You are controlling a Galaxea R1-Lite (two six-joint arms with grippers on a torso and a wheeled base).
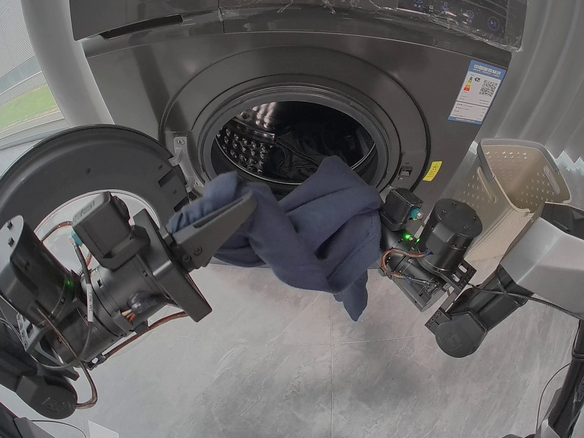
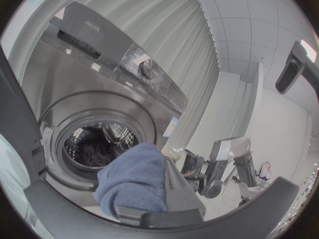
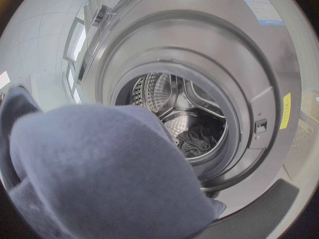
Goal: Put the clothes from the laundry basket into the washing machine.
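One blue garment (image 1: 316,232) in transfer, slung between both grippers just before open mouth of washing machine (image 1: 304,50), not yet past rim. Left gripper (image 1: 213,223): fingers clamped on garment's left end. Right gripper (image 1: 389,226) buried in cloth at other end; grip cannot tell. Dark clothes (image 1: 304,147) already in drum. Laundry basket (image 1: 517,171) at right, visible part bare. Likely late stage: garment yet to go in.

A laundry room with a front-loading washing machine (image 1: 152,74), tiled floor (image 1: 274,366) and curtains (image 2: 172,43)
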